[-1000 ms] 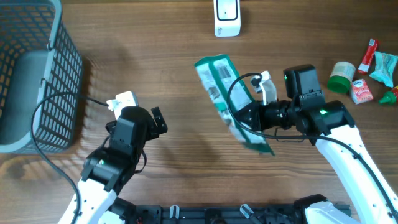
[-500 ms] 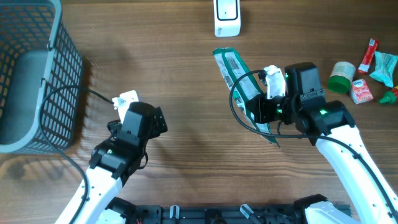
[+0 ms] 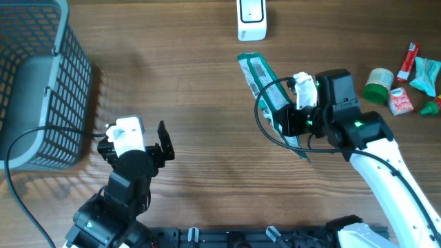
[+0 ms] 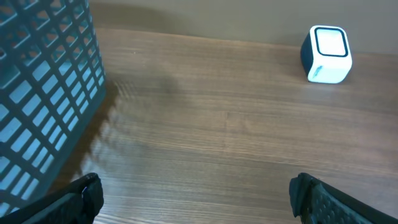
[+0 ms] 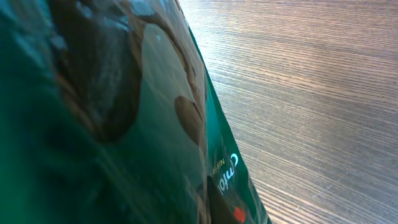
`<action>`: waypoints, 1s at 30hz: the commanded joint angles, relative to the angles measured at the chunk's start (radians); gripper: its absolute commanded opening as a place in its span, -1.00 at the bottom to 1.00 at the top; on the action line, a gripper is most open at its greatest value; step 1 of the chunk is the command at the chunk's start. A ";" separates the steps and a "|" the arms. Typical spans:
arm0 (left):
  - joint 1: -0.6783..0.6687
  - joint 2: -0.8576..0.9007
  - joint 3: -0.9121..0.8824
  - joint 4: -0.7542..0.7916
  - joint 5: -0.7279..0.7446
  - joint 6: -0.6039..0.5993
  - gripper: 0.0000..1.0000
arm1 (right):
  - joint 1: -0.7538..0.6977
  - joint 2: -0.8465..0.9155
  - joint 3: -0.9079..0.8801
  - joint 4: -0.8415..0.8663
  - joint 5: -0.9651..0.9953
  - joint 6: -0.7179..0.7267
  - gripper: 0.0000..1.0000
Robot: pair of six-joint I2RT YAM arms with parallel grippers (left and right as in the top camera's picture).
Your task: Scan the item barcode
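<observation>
What the right fingers (image 3: pixel 283 127) do: they are clenched tight on the long green crinkly plastic packet (image 3: pixel 253 72), about halfway along it.
Right gripper (image 3: pixel 278 118): it sits right of the desk's middle. Its black and white arm runs back to the near right corner.
Green packet: it slants, with one end toward the far edge and the other toward the near edge. Up close (image 5: pixel 124 124) it fills most of the right wrist view and shows brown shapes and some white letters.
White boxy scanner with a dark side (image 3: pixel 251 21): it stands at the far edge, near the packet's far end but not touching it.
Left fingers (image 4: pixel 317 196): spread wide and let go, holding nothing.
Left gripper (image 4: pixel 199 198): over bare wood midway between the near and far edges, left of the middle, facing the far edge.
Grey-blue plastic basket with square holes (image 3: pixel 41 83): at the far left corner.
Round green tub (image 3: pixel 377 84): near the right edge, with a thin red stick packet (image 3: pixel 410 60) just beside it.
Brown wooden desk (image 3: pixel 193 83): it carries all of these.
</observation>
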 commanded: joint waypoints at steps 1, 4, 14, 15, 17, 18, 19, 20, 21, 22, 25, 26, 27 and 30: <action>-0.005 -0.004 -0.005 0.000 -0.025 0.031 1.00 | 0.000 -0.013 0.001 0.003 0.014 0.000 -0.91; -0.005 -0.004 -0.005 0.000 -0.025 0.031 1.00 | 0.000 -0.013 0.001 0.003 0.015 0.000 -0.91; -0.005 -0.004 -0.005 0.000 -0.025 0.031 1.00 | -0.001 -0.013 0.001 0.006 -0.393 -0.095 -0.91; -0.005 -0.004 -0.005 0.000 -0.025 0.031 1.00 | -0.001 -0.013 0.001 -0.003 -0.582 -0.194 -0.91; -0.005 -0.004 -0.005 0.000 -0.025 0.031 1.00 | -0.001 -0.013 0.001 -0.019 -0.740 -0.242 -0.91; -0.005 -0.004 -0.005 0.000 -0.025 0.031 1.00 | -0.001 -0.013 0.001 -0.021 -0.758 -0.212 -0.92; -0.005 -0.004 -0.005 0.000 -0.025 0.031 1.00 | 0.000 -0.013 0.001 -0.029 -0.772 -0.127 -0.91; -0.005 -0.004 -0.005 0.000 -0.025 0.031 0.99 | -0.001 -0.013 0.001 -0.037 -0.798 -0.042 -0.91; -0.005 -0.004 -0.005 0.000 -0.025 0.031 1.00 | 0.000 -0.013 0.001 -0.042 -0.829 0.042 -0.92; -0.005 -0.004 -0.005 0.000 -0.025 0.031 1.00 | 0.000 -0.013 0.001 -0.042 -0.874 0.151 -0.91; -0.005 -0.004 -0.005 0.000 -0.025 0.031 1.00 | -0.001 -0.013 0.001 -0.034 -0.972 0.291 -0.91; -0.005 -0.004 -0.005 0.000 -0.025 0.031 1.00 | -0.001 -0.013 0.001 -0.027 -0.996 0.307 -0.91; -0.005 -0.004 -0.005 0.000 -0.025 0.031 1.00 | 0.000 -0.013 0.001 -0.020 -1.011 0.318 -0.91; -0.005 -0.004 -0.005 0.000 -0.025 0.031 1.00 | -0.001 -0.013 0.001 -0.013 -1.009 0.314 -0.91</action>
